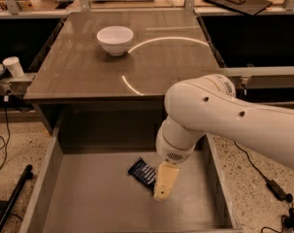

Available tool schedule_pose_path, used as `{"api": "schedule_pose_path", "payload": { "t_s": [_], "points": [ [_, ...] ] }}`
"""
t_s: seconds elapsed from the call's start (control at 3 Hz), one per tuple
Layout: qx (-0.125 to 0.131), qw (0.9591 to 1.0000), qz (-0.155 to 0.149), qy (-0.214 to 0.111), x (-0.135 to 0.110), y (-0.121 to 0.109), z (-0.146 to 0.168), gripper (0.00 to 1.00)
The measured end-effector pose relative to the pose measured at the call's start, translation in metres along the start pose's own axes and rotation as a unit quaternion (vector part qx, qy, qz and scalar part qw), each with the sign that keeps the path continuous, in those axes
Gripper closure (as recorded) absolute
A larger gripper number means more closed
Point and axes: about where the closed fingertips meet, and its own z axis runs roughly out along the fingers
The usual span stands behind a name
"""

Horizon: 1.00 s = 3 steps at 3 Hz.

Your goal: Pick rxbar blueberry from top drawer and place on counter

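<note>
The rxbar blueberry lies flat and slanted on the bottom of the open top drawer, near its middle. My gripper hangs down from the big white arm inside the drawer, right at the bar's right end and covering part of it. The bar still rests on the drawer floor. The brown-grey counter lies behind and above the drawer.
A white bowl stands on the counter at the back left. A white cup sits on a side ledge to the left. The drawer's walls close it in left and right. Cables lie on the speckled floor to the right.
</note>
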Motion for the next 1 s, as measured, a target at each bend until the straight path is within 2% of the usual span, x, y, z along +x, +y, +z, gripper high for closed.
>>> {"api": "schedule_pose_path", "payload": {
  "t_s": [0.67, 1.0],
  "points": [
    [-0.009, 1.0000, -0.001, -0.001, -0.006, -0.008, 0.026, 0.00],
    [-0.024, 0.9996, 0.008, -0.006, -0.005, -0.010, 0.051, 0.00]
  ]
}}
